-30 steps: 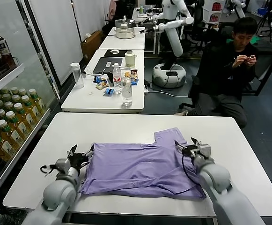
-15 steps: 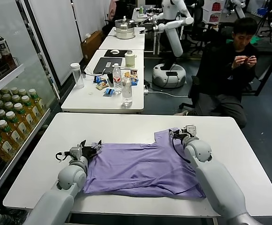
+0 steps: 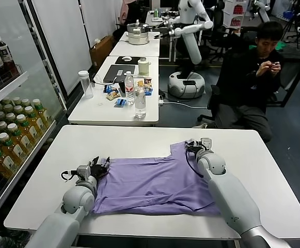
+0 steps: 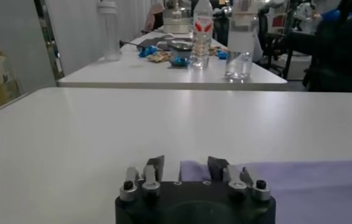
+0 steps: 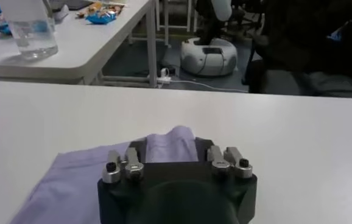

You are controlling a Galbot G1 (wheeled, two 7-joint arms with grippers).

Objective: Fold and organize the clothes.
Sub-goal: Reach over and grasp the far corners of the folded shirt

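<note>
The lavender-purple T-shirt lies spread flat on the white table, one sleeve pointing to the far right. My left gripper sits low at the shirt's left edge. In the left wrist view the left gripper is open, with the shirt's edge lying between the jaws. My right gripper is at the far sleeve corner. In the right wrist view the right gripper is open, with a raised fold of the shirt between the jaws.
A second white table behind carries water bottles, a tall tumbler, a laptop and snacks. Shelves of drink bottles line the left. A person in black sits at the back right, and a white robot stands behind.
Both grippers moved forward along the shirt. The right went from the shirt's right side to the far sleeve corner. The left went up the left edge.
</note>
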